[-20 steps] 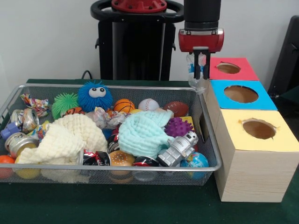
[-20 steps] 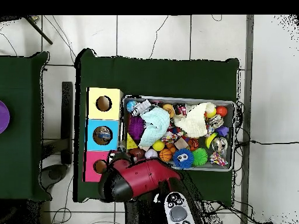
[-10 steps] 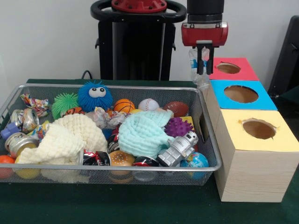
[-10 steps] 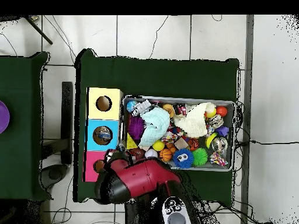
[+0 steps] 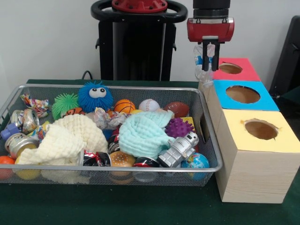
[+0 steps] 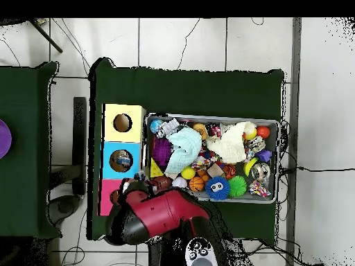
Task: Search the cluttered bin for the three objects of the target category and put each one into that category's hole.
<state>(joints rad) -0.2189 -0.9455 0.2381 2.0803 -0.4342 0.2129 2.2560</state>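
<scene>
While the gripper (image 5: 209, 62) pinches a clear plastic bottle (image 5: 202, 65) hanging upright, the red box's hole (image 5: 230, 68) sits just right, slightly below.

The front camera sat low and close, looking down at a slant across the green table (image 5: 117, 206); the wire bin (image 5: 108, 168) filled the lower left of the frame and the row of boxes (image 5: 253, 140) the right. The overhead camera hung far higher and looked straight down, so the same bin (image 6: 212, 116) sat small at centre right, the boxes (image 6: 123, 159) left of it, with bare floor (image 6: 322, 104) all around.
</scene>
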